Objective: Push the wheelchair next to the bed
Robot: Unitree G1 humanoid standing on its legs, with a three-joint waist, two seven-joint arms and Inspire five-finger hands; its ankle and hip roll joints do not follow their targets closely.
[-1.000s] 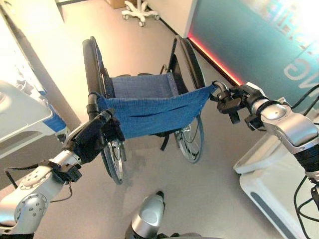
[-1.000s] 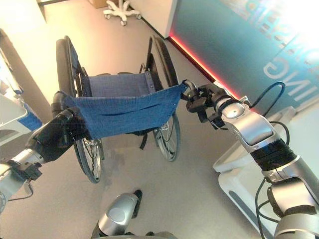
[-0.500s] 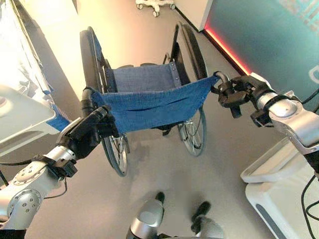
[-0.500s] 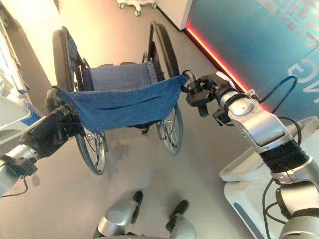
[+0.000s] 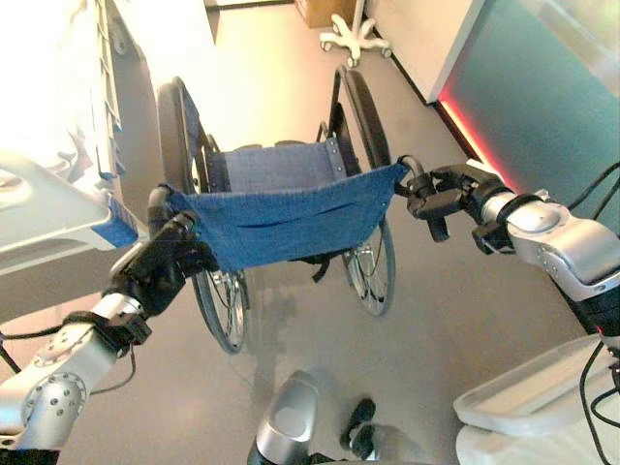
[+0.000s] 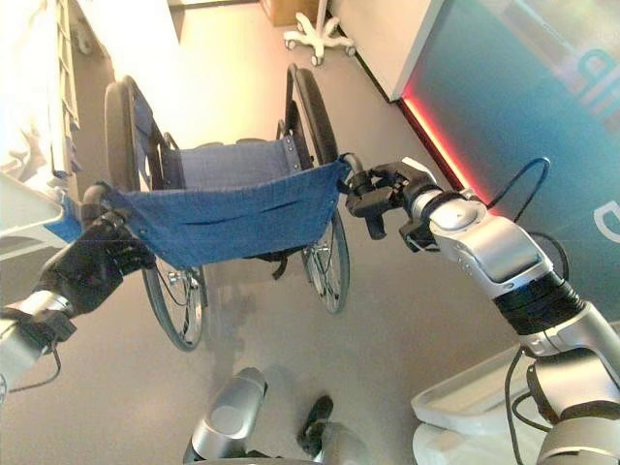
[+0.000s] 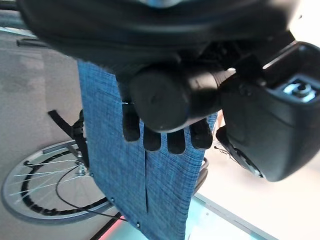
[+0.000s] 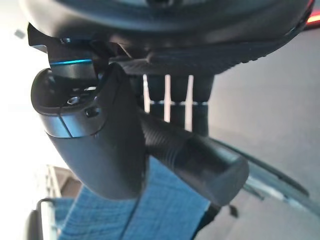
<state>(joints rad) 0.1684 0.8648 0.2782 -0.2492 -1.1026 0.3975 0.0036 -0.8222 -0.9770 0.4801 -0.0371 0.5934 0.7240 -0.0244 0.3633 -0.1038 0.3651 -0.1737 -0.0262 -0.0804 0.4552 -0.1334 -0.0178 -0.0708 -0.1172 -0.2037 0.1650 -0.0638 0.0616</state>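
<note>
The wheelchair, black-framed with a blue cloth seat and backrest, stands in front of me facing away. My left hand is curled round its left push handle; the left wrist view shows the fingers wrapped over the black grip. My right hand is shut on the right push handle, thumb over the grip in the right wrist view. The bed, white with a blue trim, lies at the left, close beside the wheelchair's left wheel.
A teal wall with a red light strip runs along the right. A white wheeled stand base sits at the far end of the floor. A white plastic unit stands at the lower right. Grey floor opens ahead of the wheelchair.
The camera has moved on: bed and wall show from a new angle and the white unit has slid lower right. Both hands have kept their hold on the handles.
</note>
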